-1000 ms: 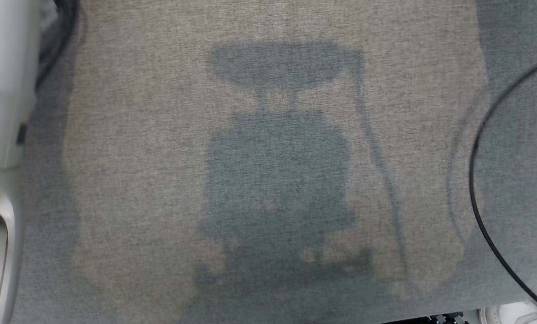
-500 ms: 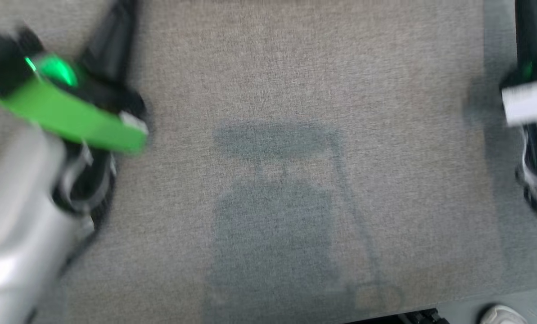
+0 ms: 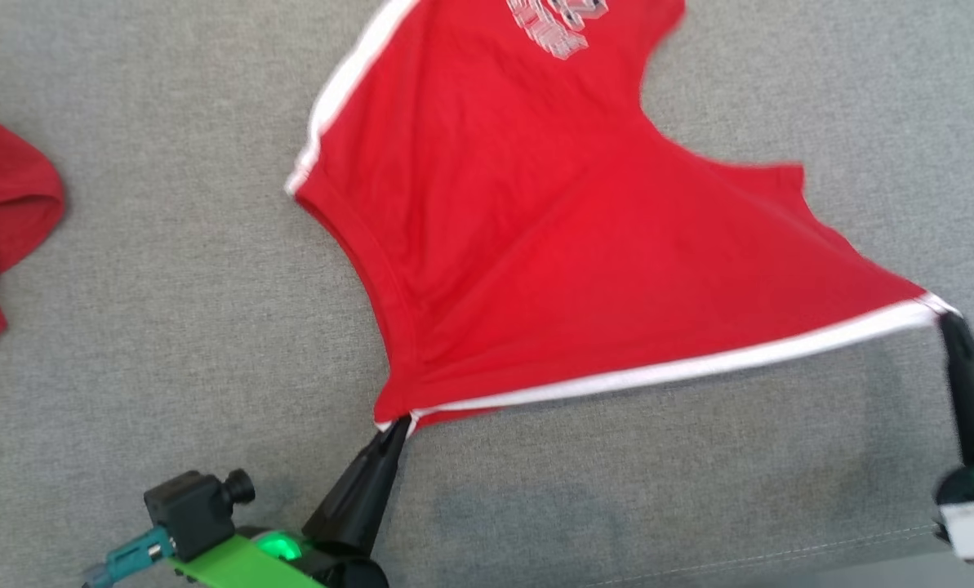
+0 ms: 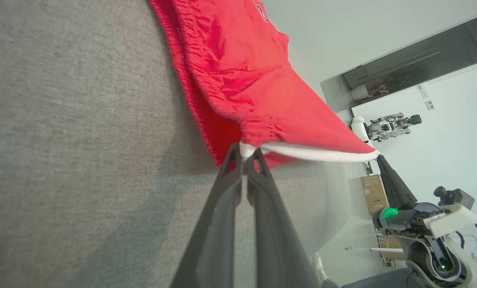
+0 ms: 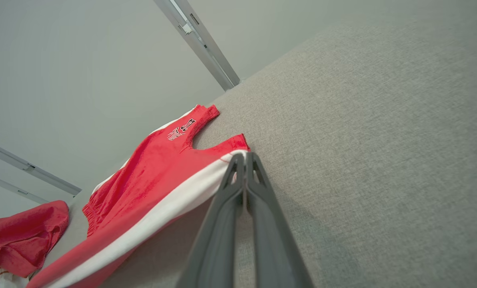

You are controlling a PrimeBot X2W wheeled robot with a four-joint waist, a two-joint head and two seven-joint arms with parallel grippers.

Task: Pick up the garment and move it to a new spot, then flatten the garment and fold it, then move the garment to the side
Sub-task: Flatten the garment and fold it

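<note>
The garment (image 3: pixel 535 245) runs past the head view's top edge, and its white print (image 3: pixel 556 24) is blurred and unreadable. Another red cloth (image 3: pixel 1 212) is cut off at the left edge.

Left pincer (image 4: pixel 246 152) clamped on corner of red garment (image 4: pixel 242 80)

I was running the rig in what looked like a robotics lab. Beyond the edge of the wide grey fabric-covered work surface (image 3: pixel 168 327), I could see a second robot (image 4: pixel 390 125) standing far off before a bare white wall (image 4: pixel 454 132). A cardboard box (image 4: pixel 373 195) sat nearer. Metal rails (image 5: pixel 206 48) crossed a plain grey wall or ceiling; I could not tell which.
</note>
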